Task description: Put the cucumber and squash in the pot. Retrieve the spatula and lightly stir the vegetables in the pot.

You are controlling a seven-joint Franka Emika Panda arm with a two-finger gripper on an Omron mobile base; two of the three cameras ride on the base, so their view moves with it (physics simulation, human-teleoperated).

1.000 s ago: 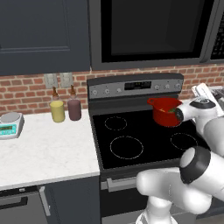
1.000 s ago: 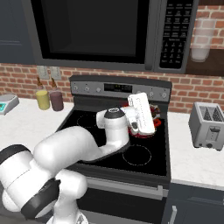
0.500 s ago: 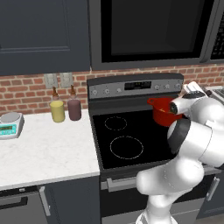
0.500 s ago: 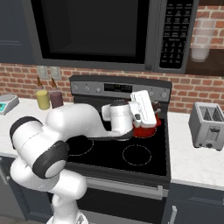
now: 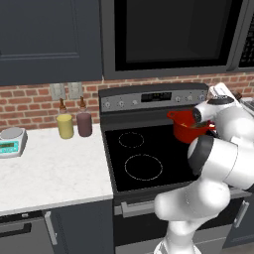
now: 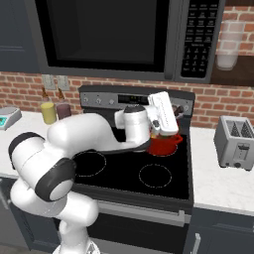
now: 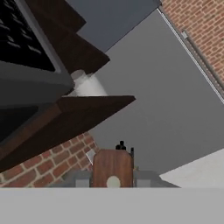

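Left base view: round deep bright red pot (image 5: 187, 127) with small side handles is sitting on the back right burner of the black glass stovetop (image 5: 144, 154), partly behind the white arm. Pot interior is not resolving, so contents can't be told. Right base view is showing the same red pot (image 6: 166, 143) just below the white hand (image 6: 166, 115), which is tilting up and back over it, beside the stove's grey control panel (image 6: 114, 99). Fingers are hidden in both base views. Hand view is pointing up at a dark wooden shelf (image 7: 83, 109) and a brick wall (image 7: 57, 164), with a reddish-brown rounded block (image 7: 113, 168) sitting between the fingertips at the bottom; can't tell whether the hand is clamped on it or released. Silver toaster (image 6: 237, 143) is standing on the white tabletop (image 6: 223, 183) right of the stove. Yellow jar (image 5: 64, 125) and dark purple jar (image 5: 84, 123) are standing side by side on the left tabletop, a small scale (image 5: 12, 141) well apart to their left.
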